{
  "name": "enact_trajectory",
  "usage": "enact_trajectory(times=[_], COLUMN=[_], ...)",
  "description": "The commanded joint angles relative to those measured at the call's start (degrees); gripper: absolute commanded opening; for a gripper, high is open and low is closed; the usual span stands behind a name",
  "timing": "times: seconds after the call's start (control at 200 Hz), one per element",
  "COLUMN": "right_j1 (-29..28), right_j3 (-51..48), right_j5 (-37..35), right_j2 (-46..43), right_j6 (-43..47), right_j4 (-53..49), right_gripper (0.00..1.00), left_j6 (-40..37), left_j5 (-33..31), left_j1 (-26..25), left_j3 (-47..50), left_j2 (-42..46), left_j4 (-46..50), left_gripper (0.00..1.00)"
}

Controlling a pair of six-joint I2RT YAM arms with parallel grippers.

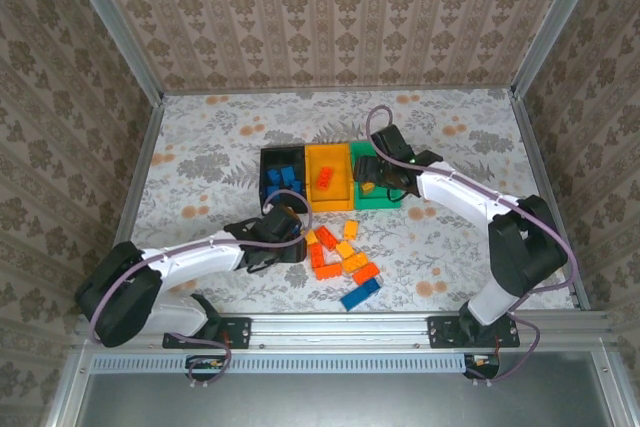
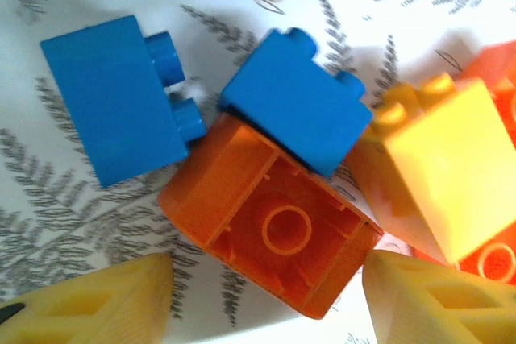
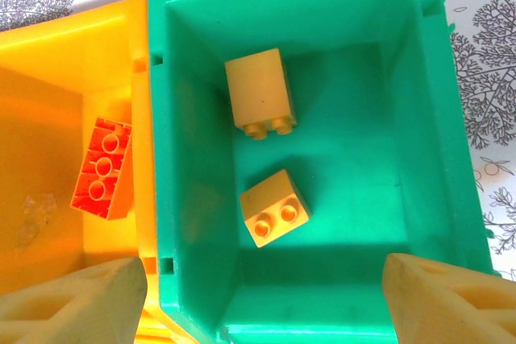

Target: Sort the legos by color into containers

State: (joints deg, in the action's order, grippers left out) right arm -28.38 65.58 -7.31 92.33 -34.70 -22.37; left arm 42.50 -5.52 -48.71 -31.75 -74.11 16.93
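Over the green bin (image 3: 189,78), the right gripper (image 3: 262,300) stands wide open, empty; the left gripper (image 2: 266,296), jaws apart, straddles an orange brick (image 2: 270,223).

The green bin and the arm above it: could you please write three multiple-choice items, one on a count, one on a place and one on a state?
1. How many yellow bricks lie in the green bin? A one. B two. C four.
2. Where is the red-orange brick? A in the green bin. B on the table. C in the orange-yellow bin.
3. How is the right gripper? A open, empty. B shut on a brick. C shut, empty.
1 B: two studded bricks rest on its floor. 2 C: it lies inside that bin's walls. 3 A: its jaws stand wide apart, gripping nothing.
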Motion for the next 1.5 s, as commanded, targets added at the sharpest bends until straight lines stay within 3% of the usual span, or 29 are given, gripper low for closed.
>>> enact_trajectory(times=[0.0,0.145,0.275,0.355,0.63,0.825,1.09,1.385,1.495], right_j1=[-0.03,-0.05,-0.01,0.00,0.43,0.78,0.87,0.87,0.87], right_j3=[-1.60,-2.87,-3.33,-3.36,-4.31,-5.41,-5.71,-9.47,-12.49], right_j5=[-0.42,-0.18,0.10,-0.14,-0.34,-0.33,-0.07,0.43,0.89], right_j2=[-2.61,-3.97,-4.85,-5.30,-7.45,-9.31,-9.89,-12.19,-15.68], right_j6=[-0.60,-0.77,-0.82,-0.70,-0.24,-0.12,-0.23,-1.27,-2.27], right_j4=[1.17,1.78,2.13,2.01,1.43,1.48,2.15,2.85,3.68], right_gripper=[0.78,0.78,0.78,0.79,0.79,0.79,0.79,0.79,0.79], left_j6=[2.03,2.19,0.85,0.47,-2.85,-2.28,-0.87,1.19,-1.85], left_j5=[-3.84,-4.85,-3.23,-3.03,-4.81,-7.33,-6.64,-6.25,-5.30], left_j1=[1.41,2.04,1.67,1.54,1.82,2.32,2.30,-2.67,-2.71], left_j3=[2.83,3.97,3.30,2.97,-0.95,-0.44,3.24,-0.17,-7.02], left_j2=[3.74,11.98,14.61,12.76,-1.43,-4.78,-0.54,14.77,14.19], left_j4=[7.01,12.12,10.49,6.50,-5.04,-4.45,-2.94,11.87,12.87], left_gripper=[0.62,0.62,0.80,0.88,0.87,0.64,0.35,0.29,0.29])
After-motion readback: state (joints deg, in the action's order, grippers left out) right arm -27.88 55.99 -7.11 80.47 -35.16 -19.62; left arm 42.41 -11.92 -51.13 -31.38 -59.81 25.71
